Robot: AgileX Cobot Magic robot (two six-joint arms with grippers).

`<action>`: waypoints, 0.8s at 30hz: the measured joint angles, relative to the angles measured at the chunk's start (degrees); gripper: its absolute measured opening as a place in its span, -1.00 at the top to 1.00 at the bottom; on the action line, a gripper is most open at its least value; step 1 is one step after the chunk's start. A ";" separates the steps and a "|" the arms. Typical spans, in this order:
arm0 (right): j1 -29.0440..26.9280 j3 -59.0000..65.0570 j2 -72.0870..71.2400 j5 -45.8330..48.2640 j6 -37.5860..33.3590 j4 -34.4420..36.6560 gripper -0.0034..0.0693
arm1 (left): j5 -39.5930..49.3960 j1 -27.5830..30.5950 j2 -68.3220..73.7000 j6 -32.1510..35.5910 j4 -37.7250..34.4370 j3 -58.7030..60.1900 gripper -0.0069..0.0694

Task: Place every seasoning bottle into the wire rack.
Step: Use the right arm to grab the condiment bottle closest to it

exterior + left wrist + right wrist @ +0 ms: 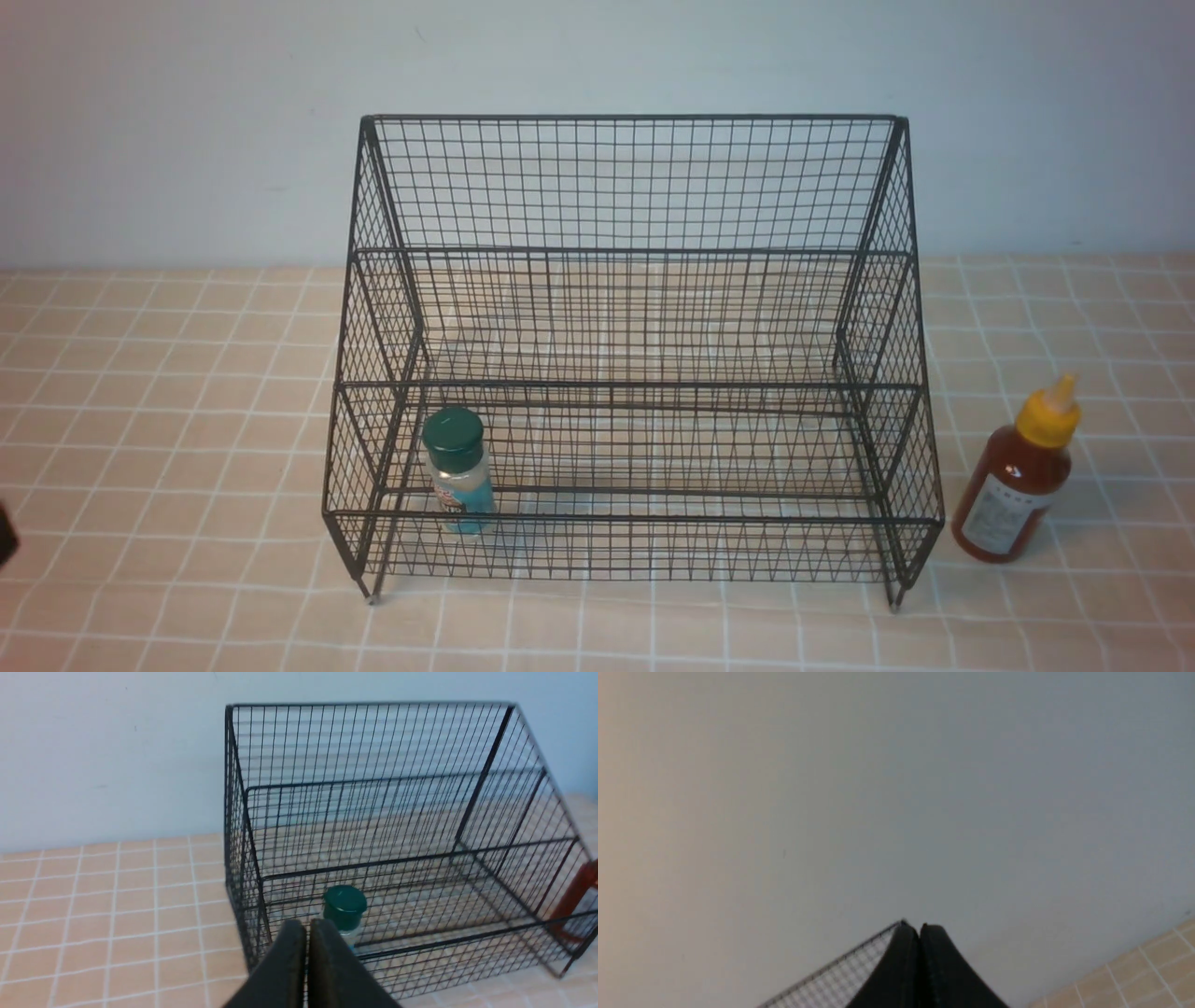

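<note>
We see the small clear shaker (457, 471) with its dark green cap standing upright inside the wire rack (635, 118). It is on the lowest tier, at the rack's left end, just behind the front rail. The red-brown sauce bottle (1018, 485) with the yellow nozzle stands outside, on the checked tablecloth (168, 420), just beside the rack's right side.

In the left wrist view we find the left gripper (307, 933) with its jaws pressed together and nothing between them. It sits outside the rack, and the shaker's cap shows past its tips, behind the mesh.

The right gripper (920, 933) is likewise closed tight and empty. It points up at the pale wall (896, 788), with a top corner of the rack beside it.
</note>
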 joint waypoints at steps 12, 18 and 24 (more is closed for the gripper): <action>0.00 -38.26 39.72 51.69 -18.81 -7.42 0.94 | -0.59 -0.05 -6.00 -5.29 -0.24 7.62 0.84; 0.05 -47.93 57.14 57.26 -21.30 -6.45 0.71 | -0.59 -0.05 -5.96 -5.29 -0.24 7.62 0.84; 0.05 -48.84 66.45 53.53 -26.35 -6.65 0.26 | 0.08 -0.05 -5.96 -5.29 0.01 7.62 0.84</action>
